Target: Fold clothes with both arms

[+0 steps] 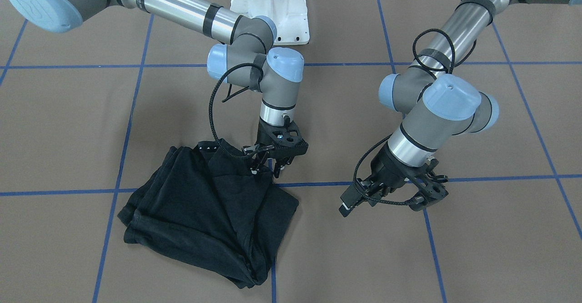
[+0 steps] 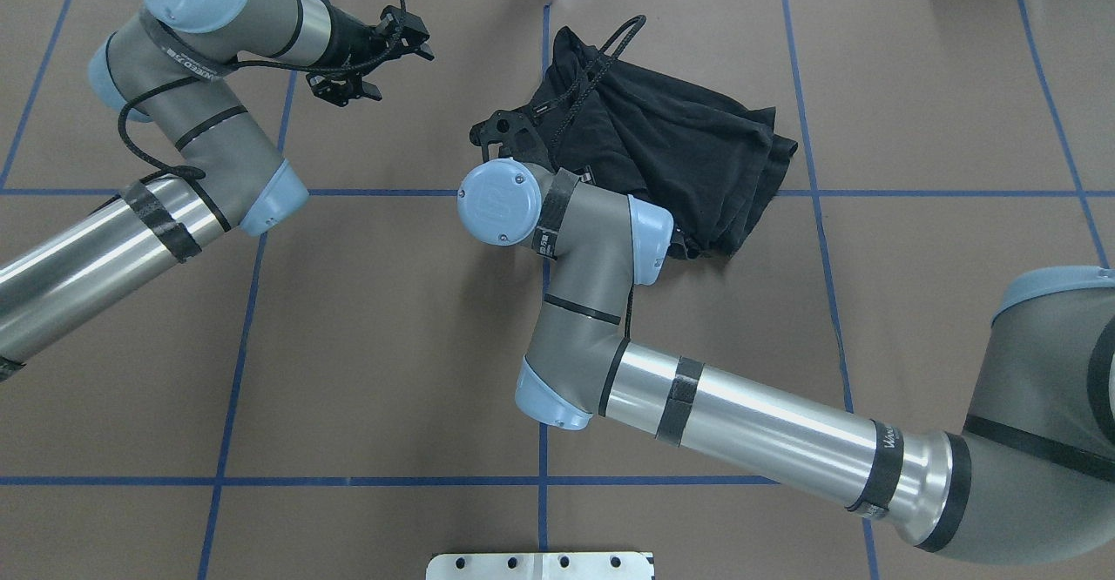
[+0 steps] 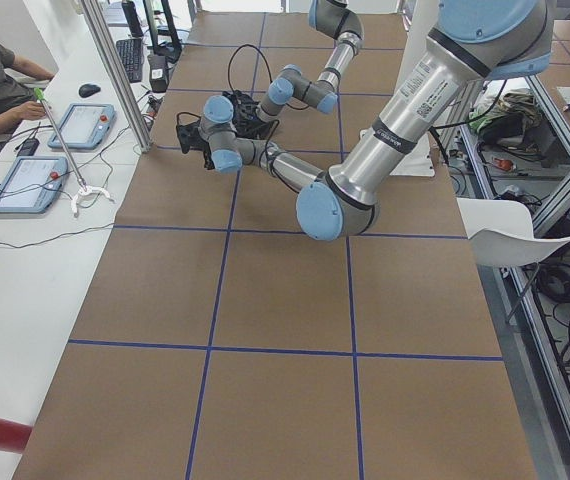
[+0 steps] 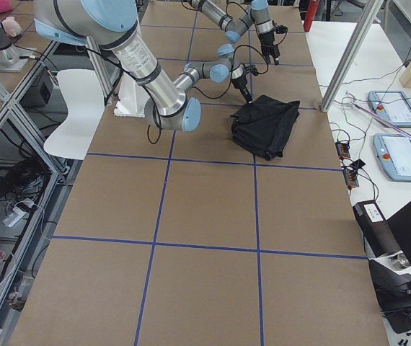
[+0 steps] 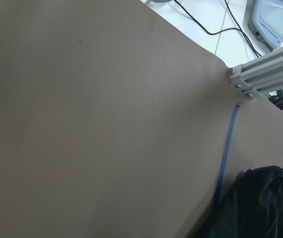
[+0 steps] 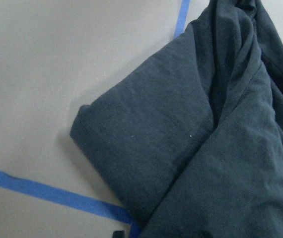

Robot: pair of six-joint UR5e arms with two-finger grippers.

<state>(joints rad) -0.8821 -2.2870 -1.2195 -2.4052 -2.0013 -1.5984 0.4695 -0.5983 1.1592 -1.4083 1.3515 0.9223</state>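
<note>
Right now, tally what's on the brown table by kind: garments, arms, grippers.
Black T-shirt: 1
Robot arms: 2 (left arm, right arm)
Grippers: 2 (left gripper, right gripper)
Total: 5

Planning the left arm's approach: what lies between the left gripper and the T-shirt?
Only bare brown table, crossed by a blue tape line, separates the left gripper from the T-shirt; the front-facing view shows it.
</note>
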